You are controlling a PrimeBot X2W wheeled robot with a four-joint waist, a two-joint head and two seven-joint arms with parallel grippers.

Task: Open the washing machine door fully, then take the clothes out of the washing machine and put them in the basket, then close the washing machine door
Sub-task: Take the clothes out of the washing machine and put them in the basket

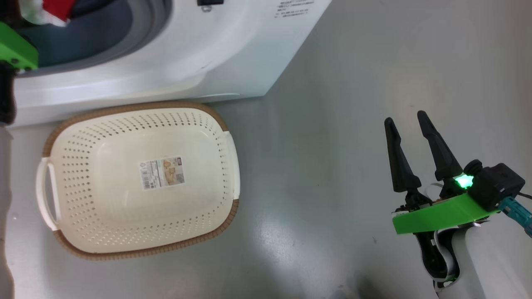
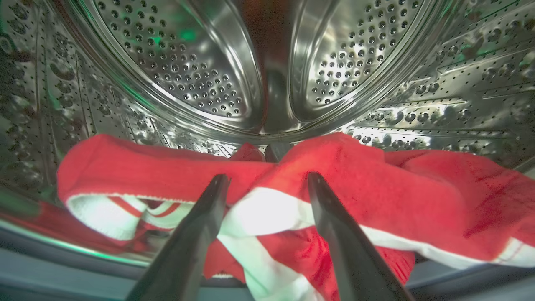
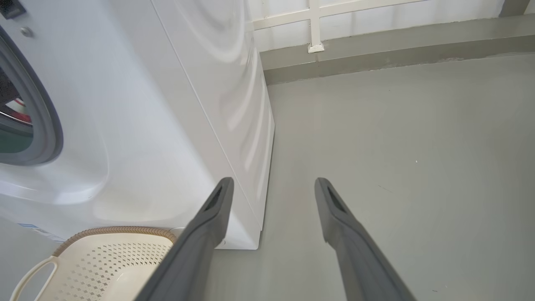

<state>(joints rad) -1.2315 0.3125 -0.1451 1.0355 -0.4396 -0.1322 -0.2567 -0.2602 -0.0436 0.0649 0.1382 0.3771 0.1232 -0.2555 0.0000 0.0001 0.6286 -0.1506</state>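
Red clothes with white stripes (image 2: 368, 196) lie at the front of the perforated steel drum (image 2: 200, 79). My left gripper (image 2: 267, 180) is open inside the washing machine, its fingers straddling the red and white fabric without closing on it. In the head view the white washing machine (image 1: 174, 62) fills the top left, with a bit of the clothes (image 1: 54, 10) in its opening. The cream basket (image 1: 141, 176) stands empty on the floor in front of it. My right gripper (image 1: 405, 120) hangs open over the floor at the right. The door is out of view.
Grey floor (image 1: 332, 124) spreads to the right of the machine and basket. In the right wrist view a low wall ledge (image 3: 376, 62) runs behind the machine's side (image 3: 234, 104). The left arm's green wrist mount (image 1: 14, 52) sits at the drum opening.
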